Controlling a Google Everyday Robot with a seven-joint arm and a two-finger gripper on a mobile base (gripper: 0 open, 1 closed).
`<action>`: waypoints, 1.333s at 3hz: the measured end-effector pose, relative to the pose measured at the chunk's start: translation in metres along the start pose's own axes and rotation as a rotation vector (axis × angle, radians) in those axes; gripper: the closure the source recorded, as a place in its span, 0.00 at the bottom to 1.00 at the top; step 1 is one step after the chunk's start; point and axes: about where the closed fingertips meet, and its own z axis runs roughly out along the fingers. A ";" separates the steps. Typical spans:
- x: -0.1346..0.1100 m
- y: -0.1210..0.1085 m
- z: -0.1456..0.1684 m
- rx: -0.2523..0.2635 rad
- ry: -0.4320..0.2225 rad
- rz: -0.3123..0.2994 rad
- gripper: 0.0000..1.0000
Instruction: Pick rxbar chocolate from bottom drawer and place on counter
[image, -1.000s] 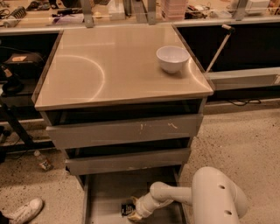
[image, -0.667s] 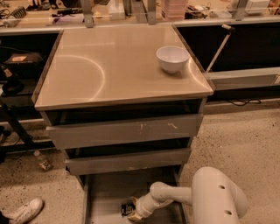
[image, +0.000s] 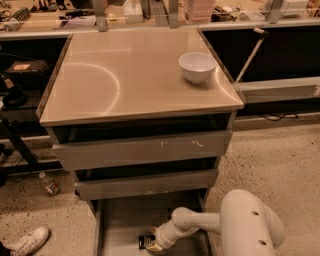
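The bottom drawer (image: 120, 220) stands pulled open at the foot of the cabinet, its flat grey floor showing. A small black rxbar chocolate (image: 145, 242) lies on that floor near the front. My gripper (image: 156, 243) reaches down into the drawer on the white arm (image: 200, 222) and sits right against the bar's right end. Part of the bar is covered by the gripper. Above, the tan counter (image: 125, 80) shows a faint curved arc mark.
A white bowl (image: 197, 66) stands on the counter's back right. Two shut drawers with scuffed grey fronts (image: 142, 150) sit above the open one. A cluttered bench (image: 150, 12) runs behind. A white shoe (image: 25, 240) and a small bottle (image: 50, 185) lie on the floor at left.
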 end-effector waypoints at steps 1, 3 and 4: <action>-0.003 -0.001 -0.003 0.000 0.000 0.000 1.00; -0.003 0.005 -0.014 0.019 -0.059 0.054 1.00; -0.001 0.006 -0.014 0.022 -0.079 0.068 1.00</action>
